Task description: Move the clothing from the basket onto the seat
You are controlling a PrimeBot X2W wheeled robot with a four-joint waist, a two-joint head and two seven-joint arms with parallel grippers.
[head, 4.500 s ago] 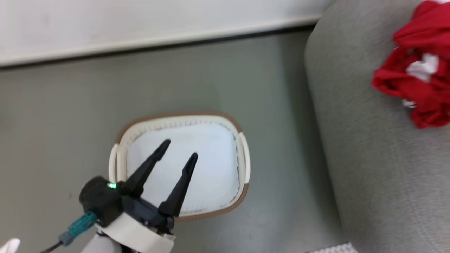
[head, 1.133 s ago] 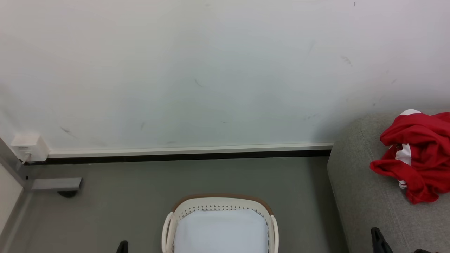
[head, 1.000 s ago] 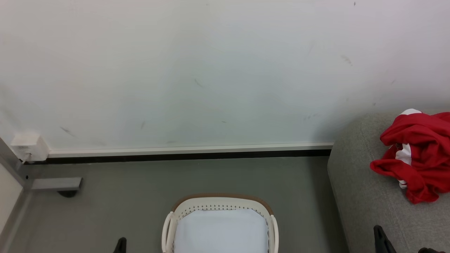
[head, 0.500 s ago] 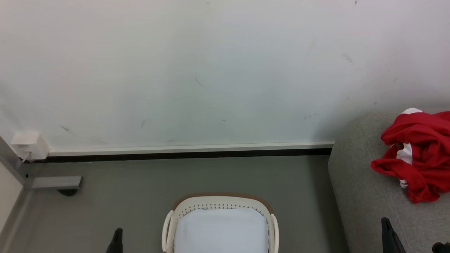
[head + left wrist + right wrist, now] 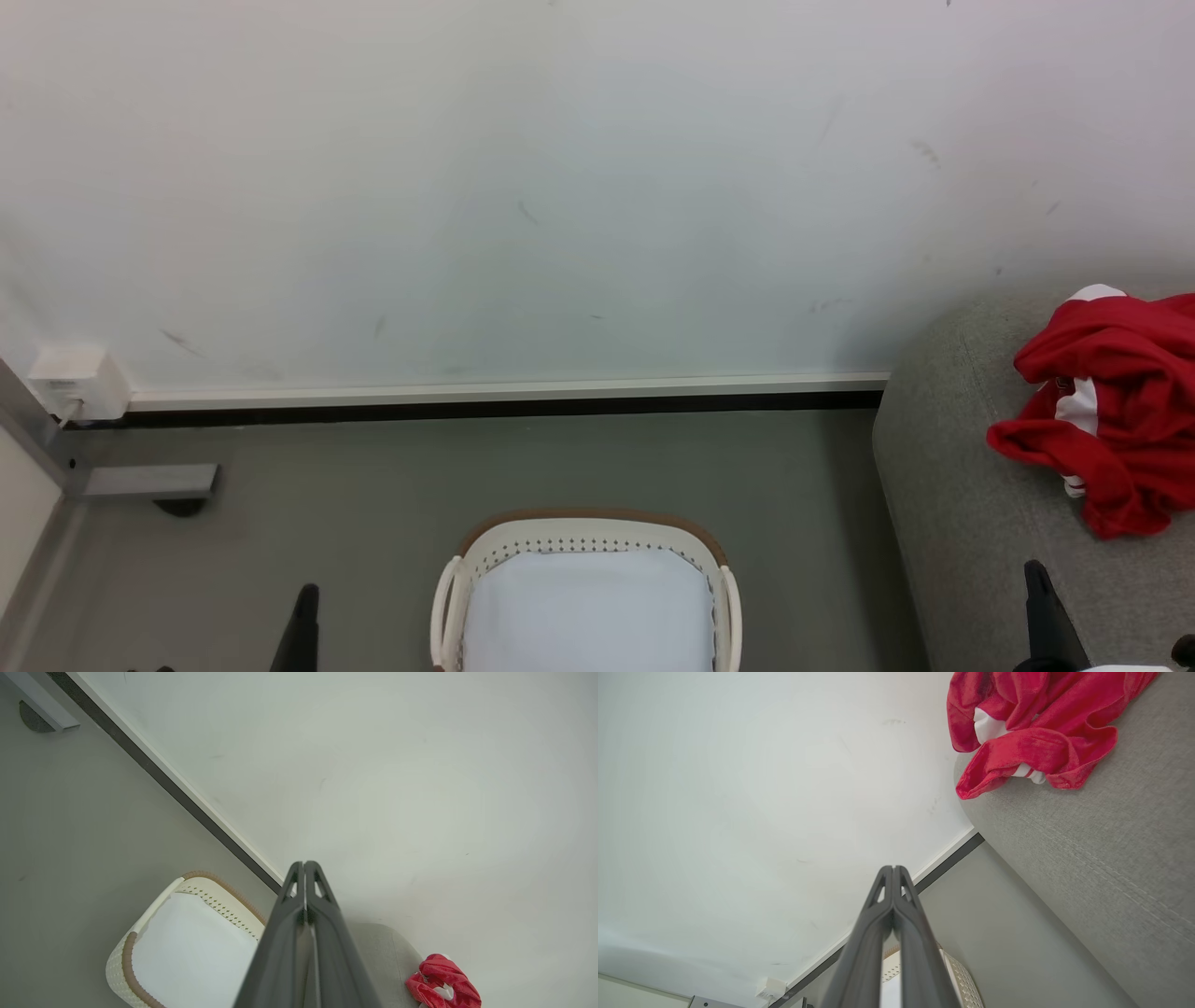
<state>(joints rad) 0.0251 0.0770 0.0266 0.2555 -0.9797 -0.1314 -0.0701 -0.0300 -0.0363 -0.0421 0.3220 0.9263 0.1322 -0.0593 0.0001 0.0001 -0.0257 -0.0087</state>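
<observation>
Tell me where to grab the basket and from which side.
Grip the left handle, coming straight down from above. The basket stands upright on the floor, and the handle is a thin loop standing off its side, so one finger could likely slip behind it. The left gripper is up in the air, away from that handle, and shut, so it would need to open first.

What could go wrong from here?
1. The clothing lies bunched near the rounded end of the seat; it might slide off.
2. The near part of the basket is cut off in the head view and partly hidden behind the left gripper in its wrist view, so a leftover garment could be missed.
</observation>
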